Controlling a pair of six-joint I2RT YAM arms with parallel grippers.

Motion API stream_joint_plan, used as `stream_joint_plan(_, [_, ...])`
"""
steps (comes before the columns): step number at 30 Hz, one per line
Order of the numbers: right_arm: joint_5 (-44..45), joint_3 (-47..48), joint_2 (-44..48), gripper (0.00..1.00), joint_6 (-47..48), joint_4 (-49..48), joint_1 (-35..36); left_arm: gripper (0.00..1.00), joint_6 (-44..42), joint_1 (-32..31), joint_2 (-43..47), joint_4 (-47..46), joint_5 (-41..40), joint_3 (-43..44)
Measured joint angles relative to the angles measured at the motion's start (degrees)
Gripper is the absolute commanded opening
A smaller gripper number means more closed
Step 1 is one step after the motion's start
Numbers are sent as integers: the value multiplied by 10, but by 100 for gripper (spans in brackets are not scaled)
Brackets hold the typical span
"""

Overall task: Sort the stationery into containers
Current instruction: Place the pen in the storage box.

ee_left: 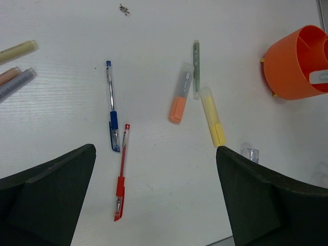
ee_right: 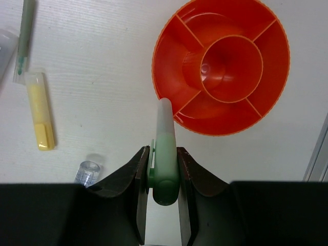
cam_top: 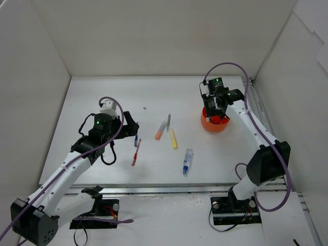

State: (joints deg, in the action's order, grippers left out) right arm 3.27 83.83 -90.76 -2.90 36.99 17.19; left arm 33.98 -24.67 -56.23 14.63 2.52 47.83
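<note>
Poking its pale tip over the near rim of the orange cup (ee_right: 171,59), green marker (ee_right: 164,128) is sitting clamped in right gripper (ee_right: 163,155). Left gripper (ee_left: 155,149) is hovering, jaws wide, above blue pen (ee_left: 111,105) and red pen (ee_left: 121,174) lying on table (cam_top: 102,102).
</note>
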Motion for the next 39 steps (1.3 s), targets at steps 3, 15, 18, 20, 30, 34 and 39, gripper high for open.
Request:
stream_joint_plan(3, [5,3,-3,0,0,-7,0,100,-3,0,-11,-7,14,0])
stream_joint_plan(15, [10,32,-33,0,28,-19,-6,100,-6,0,-31,-8,35,0])
stream_joint_plan(18, [10,41,-57,2,39,-23,-9,100,-6,1,-33,-7,35,0])
stream_joint_plan(20, [10,43,-71,3,46,-24,-11,100,-6,4,-35,-7,35,0])
stream_joint_plan(30, [-8,42,-78,50,59,-25,-14,100,-6,7,-40,1,35,0])
stream_joint_plan(34, [-8,34,-63,56,60,-26,-9,100,-6,7,-40,2,37,0])
stream_joint_plan(39, [5,16,-16,74,59,-30,17,100,-6,7,-33,6,41,0])
